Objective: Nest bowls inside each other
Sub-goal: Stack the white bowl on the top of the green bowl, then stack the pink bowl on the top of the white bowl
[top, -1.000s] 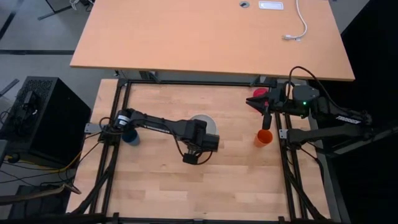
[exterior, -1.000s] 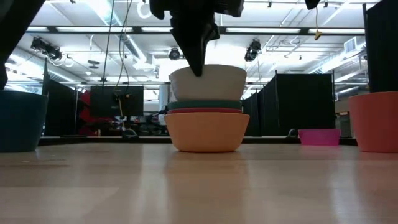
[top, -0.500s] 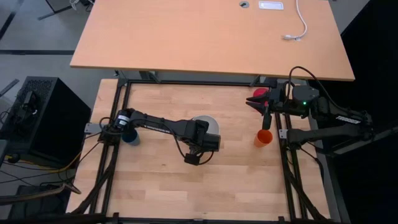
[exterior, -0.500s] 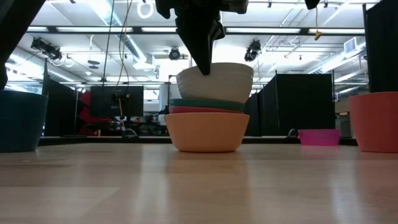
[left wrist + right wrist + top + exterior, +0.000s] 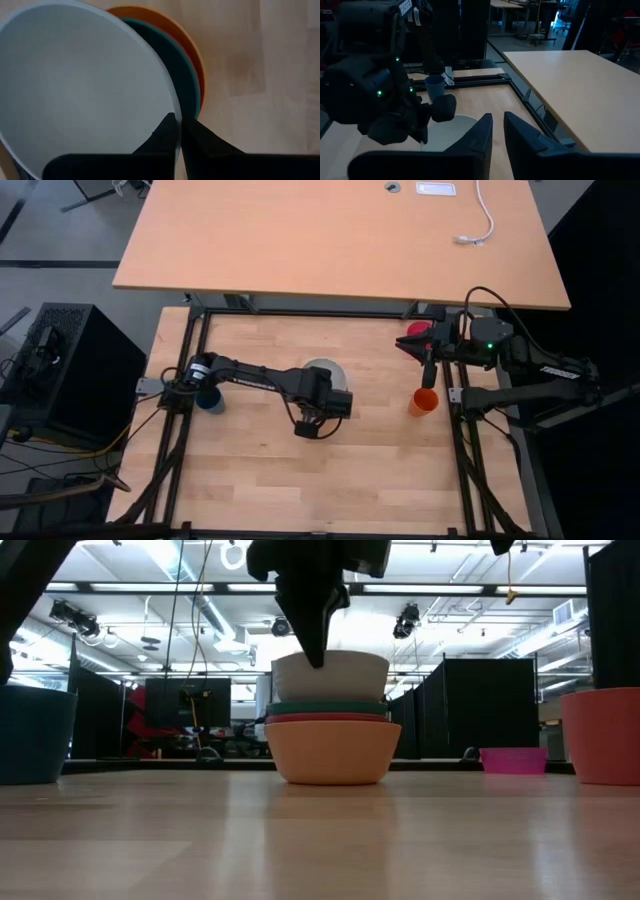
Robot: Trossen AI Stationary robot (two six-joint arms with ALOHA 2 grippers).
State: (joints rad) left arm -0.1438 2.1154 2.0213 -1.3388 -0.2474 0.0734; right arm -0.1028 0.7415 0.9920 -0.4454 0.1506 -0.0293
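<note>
white bowl (image 5: 330, 677), frame centre: rim pinched between the closed fingers of the left gripper (image 5: 178, 131), seated atop the teal bowl (image 5: 330, 708), red bowl (image 5: 330, 718) and orange bowl (image 5: 330, 752). right gripper (image 5: 498, 125), upper right of the high view: jaws narrow, empty, beside the pink bowl (image 5: 514, 760).

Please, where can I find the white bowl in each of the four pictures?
High view: white bowl at table centre, partly under the left arm.
Low view: centre, topmost of the stack.
Left wrist view: fills the picture's left.
Right wrist view: pale rim, lower middle.
Shared landmark: left hand pinching its rim.
</note>
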